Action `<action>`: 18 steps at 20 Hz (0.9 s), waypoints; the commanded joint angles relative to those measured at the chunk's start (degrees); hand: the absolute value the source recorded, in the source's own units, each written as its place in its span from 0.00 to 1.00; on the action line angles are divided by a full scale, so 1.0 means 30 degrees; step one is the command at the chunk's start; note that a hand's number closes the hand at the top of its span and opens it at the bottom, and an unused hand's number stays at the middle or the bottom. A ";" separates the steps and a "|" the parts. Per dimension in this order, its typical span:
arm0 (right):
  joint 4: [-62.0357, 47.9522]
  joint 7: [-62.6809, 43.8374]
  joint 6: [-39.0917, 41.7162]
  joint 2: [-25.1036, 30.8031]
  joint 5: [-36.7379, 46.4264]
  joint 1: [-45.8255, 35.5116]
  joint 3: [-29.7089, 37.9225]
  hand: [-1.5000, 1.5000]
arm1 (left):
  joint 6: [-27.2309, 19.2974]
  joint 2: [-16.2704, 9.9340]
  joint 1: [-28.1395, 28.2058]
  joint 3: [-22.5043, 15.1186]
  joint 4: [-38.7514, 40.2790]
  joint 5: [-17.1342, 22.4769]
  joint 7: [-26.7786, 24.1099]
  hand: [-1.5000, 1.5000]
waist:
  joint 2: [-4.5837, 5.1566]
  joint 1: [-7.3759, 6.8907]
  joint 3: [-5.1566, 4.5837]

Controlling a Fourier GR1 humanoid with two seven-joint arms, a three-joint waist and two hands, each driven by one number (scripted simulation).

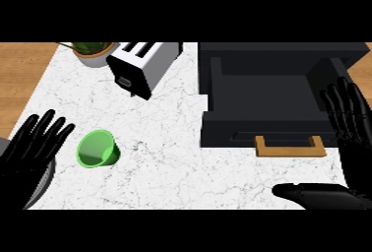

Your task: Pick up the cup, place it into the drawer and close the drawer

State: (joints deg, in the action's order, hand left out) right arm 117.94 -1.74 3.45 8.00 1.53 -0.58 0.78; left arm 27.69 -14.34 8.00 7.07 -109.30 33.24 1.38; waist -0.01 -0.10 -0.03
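The right hand (pixel 350 129) is hovering with fingers straight at the open drawer's (pixel 265 96) right edge, grasping nothing; the left hand (pixel 30 147) is resting spread beside the green cup (pixel 97 148) near the counter's (pixel 167 167) left edge.

kitchen | marble counter (pixel 167 162) | toaster (pixel 141 64) | potted plant (pixel 92 50) | drawer (pixel 265 106)

Left hand (pixel 33 142) open with fingers up, right hand (pixel 349 118) open
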 commanded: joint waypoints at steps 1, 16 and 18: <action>-0.1271 0.0690 0.0267 -0.0118 0.0136 -0.0544 0.0104 0.00 | 0.1207 -0.0475 -0.0303 0.1227 0.2324 0.0294 -0.0327 0.00 | 0.0010 0.0003 0.0006; -0.1596 0.1095 0.1019 0.0225 -0.0520 -0.0943 0.1230 0.00 | 0.1073 -0.0603 -0.3772 0.2826 1.3398 -0.7670 -0.7676 0.00 | 0.0037 0.0179 -0.0004; -0.1802 0.0680 0.0882 0.0125 -0.0529 -0.1245 0.1277 0.00 | 0.1438 -0.0975 -0.3270 0.3015 1.5005 -0.8474 -0.9331 0.00 | 0.0038 0.0134 -0.0006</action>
State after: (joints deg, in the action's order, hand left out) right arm 113.41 -0.04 5.56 8.17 0.93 -3.88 3.47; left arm 31.13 -15.28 -0.14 14.52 -74.10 11.80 -20.25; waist 0.07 0.26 -0.04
